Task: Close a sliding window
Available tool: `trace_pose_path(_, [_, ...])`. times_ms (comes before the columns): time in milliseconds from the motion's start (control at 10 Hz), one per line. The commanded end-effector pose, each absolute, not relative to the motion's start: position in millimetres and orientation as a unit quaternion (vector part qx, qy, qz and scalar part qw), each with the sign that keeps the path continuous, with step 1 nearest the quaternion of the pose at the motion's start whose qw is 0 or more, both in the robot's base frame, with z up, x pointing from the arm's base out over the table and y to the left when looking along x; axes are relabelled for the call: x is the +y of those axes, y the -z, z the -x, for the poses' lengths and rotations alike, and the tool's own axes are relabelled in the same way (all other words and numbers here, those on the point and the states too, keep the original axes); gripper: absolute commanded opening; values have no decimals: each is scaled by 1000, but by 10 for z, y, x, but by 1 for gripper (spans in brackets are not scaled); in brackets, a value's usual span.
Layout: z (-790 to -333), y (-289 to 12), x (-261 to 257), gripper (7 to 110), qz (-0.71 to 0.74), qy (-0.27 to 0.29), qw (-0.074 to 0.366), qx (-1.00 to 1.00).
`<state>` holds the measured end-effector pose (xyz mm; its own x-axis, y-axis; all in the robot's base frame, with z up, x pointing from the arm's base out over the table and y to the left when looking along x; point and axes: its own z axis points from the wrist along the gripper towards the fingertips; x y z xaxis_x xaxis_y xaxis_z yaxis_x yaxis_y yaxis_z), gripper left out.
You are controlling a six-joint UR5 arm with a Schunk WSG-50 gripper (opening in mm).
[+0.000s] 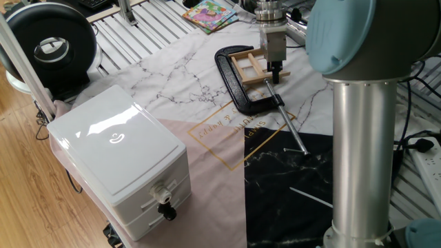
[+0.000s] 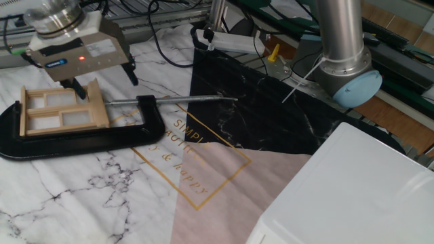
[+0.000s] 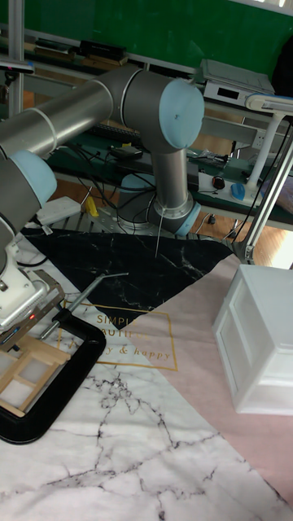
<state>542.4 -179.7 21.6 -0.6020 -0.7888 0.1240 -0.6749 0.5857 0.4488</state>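
The sliding window (image 2: 61, 112) is a small light-wood frame with thin bars, lying flat inside the jaw of a black C-clamp (image 2: 81, 139). It also shows in one fixed view as the window (image 1: 249, 63) and in the tall view as the window (image 3: 24, 370). My gripper (image 2: 105, 81) hangs low over the window's right end, open. One finger (image 2: 80, 89) is beside the upright end piece and the other is out past it, above the clamp's rod. From the opposite side the gripper (image 1: 274, 72) covers the window's near end. In the tall view the gripper (image 3: 41, 328) is at the left edge.
The clamp's screw rod (image 2: 183, 100) runs right over the marble-print mat. A white drawer box (image 1: 117, 158) stands at the mat's front left, with a black round device (image 1: 52, 45) behind it. A colourful book (image 1: 210, 14) lies at the back. The arm's base column (image 1: 362, 151) rises at the right.
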Motion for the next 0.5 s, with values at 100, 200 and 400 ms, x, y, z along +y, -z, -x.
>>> trace_pose_path(100, [-5383, -193, -1812, 88, -415, 179, 158, -878])
trace_pose_path(200, [-5413, -197, -1842, 88, -417, 171, 157, -879])
trace_pose_path(400, [-5457, -193, -1872, 88, -420, 162, 155, -879])
